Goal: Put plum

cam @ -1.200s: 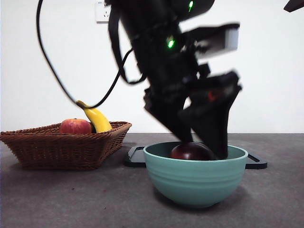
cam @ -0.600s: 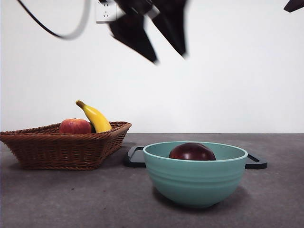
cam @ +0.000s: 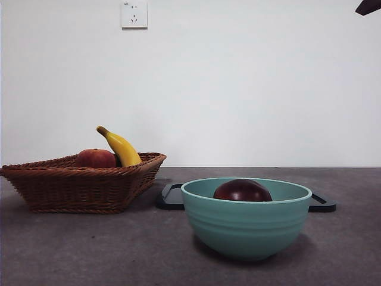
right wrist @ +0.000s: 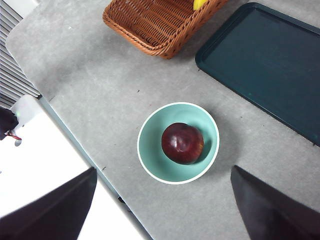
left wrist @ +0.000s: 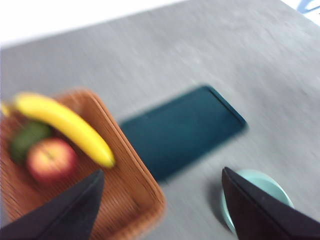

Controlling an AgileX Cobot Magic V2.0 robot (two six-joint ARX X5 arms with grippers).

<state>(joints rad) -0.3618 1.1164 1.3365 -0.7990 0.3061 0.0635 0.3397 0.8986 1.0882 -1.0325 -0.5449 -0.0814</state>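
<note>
Looking across the worktop point(cam: 89, 250), we find the plum point(cam: 242, 190) resting inside the teal bowl point(cam: 246, 223), free of any gripper; from above it lies a little off the bowl's middle point(right wrist: 182, 143). Behind the bowl lies a dark tray point(cam: 169, 196), and just beside that stands a wicker basket point(cam: 83, 185) holding a banana point(cam: 121, 147) and a red-orange fruit point(cam: 95, 158). Our left gripper point(left wrist: 160, 210) hangs high over the gap between basket and tray, its fingers point(left wrist: 70, 210) spread wide and carrying nothing; its view is blurred, and shows a green item point(left wrist: 29, 139) in the basket that we cannot identify. Our right gripper point(right wrist: 160, 210) hovers well above the bowl, fingers point(right wrist: 272, 207) likewise released and empty. A wall socket point(cam: 134, 14) sits high on the white wall.
</note>
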